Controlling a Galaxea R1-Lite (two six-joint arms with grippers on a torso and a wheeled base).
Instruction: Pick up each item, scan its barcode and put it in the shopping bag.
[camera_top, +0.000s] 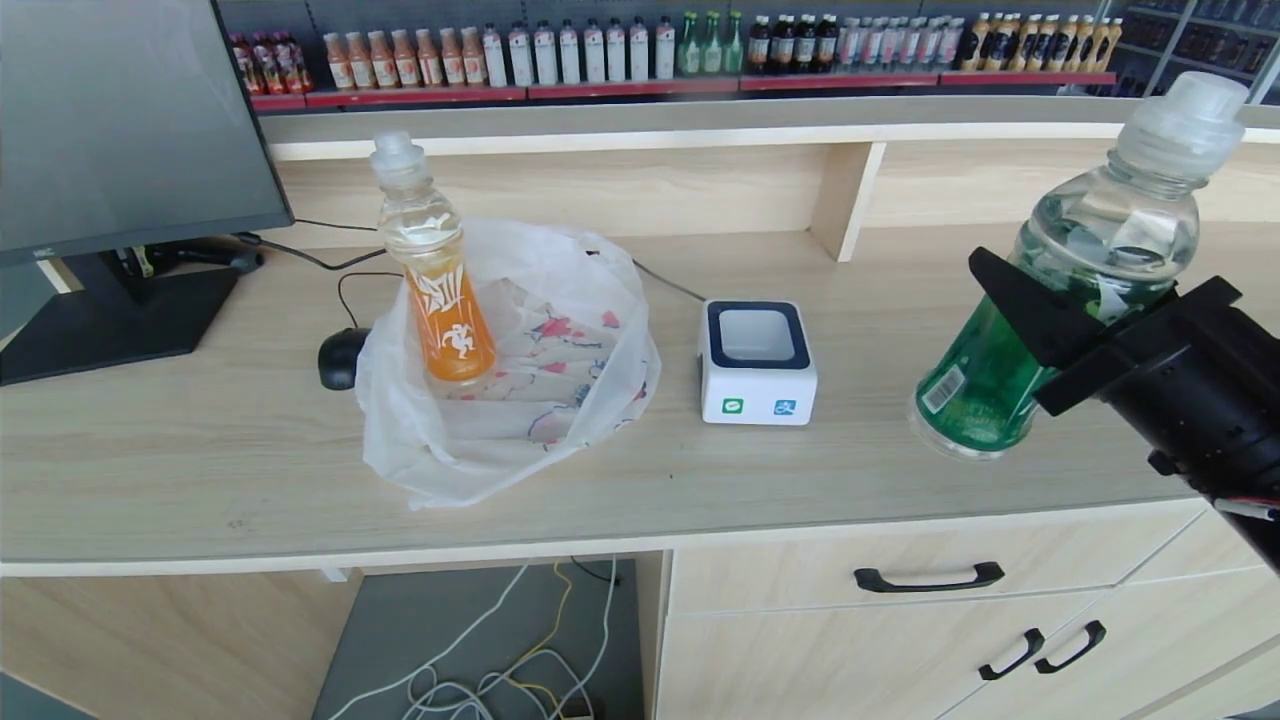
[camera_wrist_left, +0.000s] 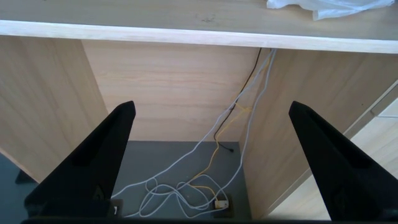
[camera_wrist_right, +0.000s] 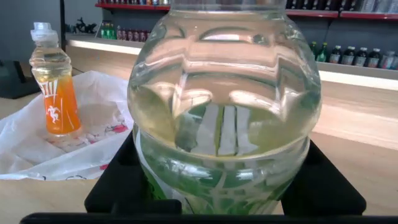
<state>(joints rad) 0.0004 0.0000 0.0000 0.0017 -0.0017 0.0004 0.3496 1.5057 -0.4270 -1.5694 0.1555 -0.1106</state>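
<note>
- Two drink bottles are standing out at the counter (camera_top: 200, 470): one orange-labelled bottle (camera_top: 437, 290) and one green-labelled bottle (camera_top: 1120, 215).
- One white shopping bag (camera_top: 420, 440) is lying on the counter.
- One barcode scanner (camera_top: 757, 365), one black mouse (camera_top: 340, 358) and one monitor (camera_top: 120, 110) are sharing the same surface.
- Three black drawer handles are showing on the counter's front: one long handle (camera_top: 928, 578), a first short handle (camera_top: 1012, 655) and a second short handle (camera_top: 1070, 647).
- Two pincers are appearing: the left pincer (camera_wrist_left: 211, 106) and the right pincer (camera_top: 1100, 290).
- Shelf bottles (camera_top: 560, 50) are lining the back shelf (camera_top: 640, 90) in one long row, too many and too small to count with certainty.
</note>
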